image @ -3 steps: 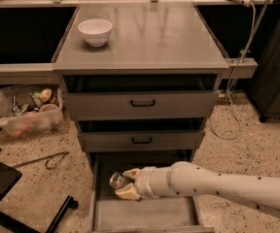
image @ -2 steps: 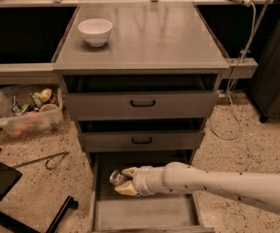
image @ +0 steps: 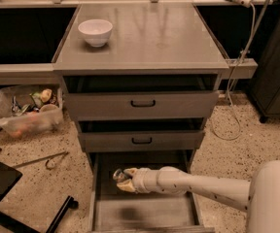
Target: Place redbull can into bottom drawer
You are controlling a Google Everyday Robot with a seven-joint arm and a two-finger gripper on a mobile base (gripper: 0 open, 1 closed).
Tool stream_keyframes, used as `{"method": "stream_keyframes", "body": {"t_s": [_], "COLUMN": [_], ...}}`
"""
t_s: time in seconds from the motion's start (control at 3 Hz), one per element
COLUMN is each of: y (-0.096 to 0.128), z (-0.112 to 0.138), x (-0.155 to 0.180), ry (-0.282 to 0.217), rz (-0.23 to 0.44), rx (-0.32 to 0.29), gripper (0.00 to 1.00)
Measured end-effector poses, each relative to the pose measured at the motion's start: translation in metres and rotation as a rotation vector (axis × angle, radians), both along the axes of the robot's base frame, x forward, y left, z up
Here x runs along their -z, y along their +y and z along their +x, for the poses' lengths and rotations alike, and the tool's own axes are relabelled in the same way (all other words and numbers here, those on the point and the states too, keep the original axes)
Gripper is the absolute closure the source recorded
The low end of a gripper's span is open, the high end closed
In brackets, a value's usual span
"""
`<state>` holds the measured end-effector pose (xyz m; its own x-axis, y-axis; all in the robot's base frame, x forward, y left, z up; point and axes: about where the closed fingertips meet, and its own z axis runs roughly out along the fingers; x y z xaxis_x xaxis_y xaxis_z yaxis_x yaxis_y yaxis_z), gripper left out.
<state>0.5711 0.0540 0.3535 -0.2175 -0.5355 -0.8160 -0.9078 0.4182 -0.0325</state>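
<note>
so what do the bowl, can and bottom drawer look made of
Deep grey bottom drawer: matt sheet metal, apparently. Slim silvery can: shiny metal, round end glinting, held by the gripper inside that drawer. Small white round bowl: smooth, ceramic or plastic.

The bottom drawer (image: 149,211) stood open beneath two shallower drawers (image: 179,103). Above its rear left floor, the gripper (image: 124,179) held the redbull can (image: 118,174), the arm (image: 203,186) entering from the drawer's right. A bowl (image: 96,31) sat on the tabletop (image: 154,38) above; a bin (image: 26,111) lay left of the drawer.
</note>
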Motion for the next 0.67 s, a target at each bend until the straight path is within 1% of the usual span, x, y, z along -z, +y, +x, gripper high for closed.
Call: {"method": "stream_keyframes", "body": {"t_s": [0.33,0.67], "y": [-0.001,-0.014], "z": [0.019,0.051], "x": [0.067,0.067], "ry": [0.082,0.060], "rz": [0.010,0.016], "rx": [0.020,0.069], "gripper": [1.00,1.00]}}
